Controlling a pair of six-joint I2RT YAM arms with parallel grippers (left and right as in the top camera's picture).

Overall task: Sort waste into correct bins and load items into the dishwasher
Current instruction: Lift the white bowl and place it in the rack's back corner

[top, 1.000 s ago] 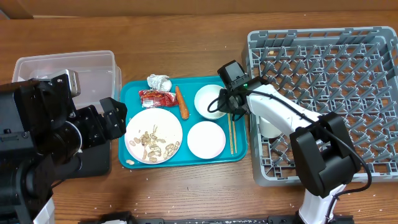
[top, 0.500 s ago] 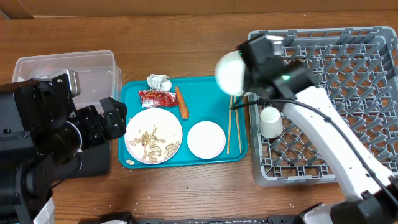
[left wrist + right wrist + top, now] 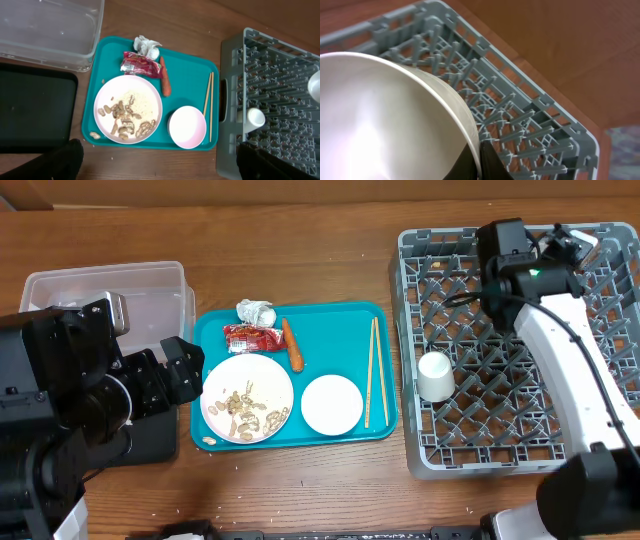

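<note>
My right gripper [image 3: 479, 162] is shut on the rim of a white bowl [image 3: 380, 115], held over the back right part of the grey dish rack [image 3: 560, 450]; the bowl also shows in the left wrist view [image 3: 315, 86]. A small white cup [image 3: 434, 376] stands in the rack. On the teal tray [image 3: 350, 315] lie the plate [image 3: 247, 398] with food scraps, a second bowl [image 3: 331, 404], chopsticks [image 3: 372, 370], a carrot [image 3: 292, 345], a red wrapper [image 3: 254, 337] and a paper ball [image 3: 255, 311]. My left gripper [image 3: 160, 172] is open and empty, high above the tray's left edge.
The clear tub [image 3: 150, 290] stands at the back left, with the flat black tray [image 3: 35, 115] in front of it, partly under my left arm. One beige scrap [image 3: 92, 135] lies on the teal tray beside the plate.
My right gripper lifted a white bowl off the teal tray's back right and carried it right, over the rack. The chopsticks shifted slightly. The left arm has not moved.
</note>
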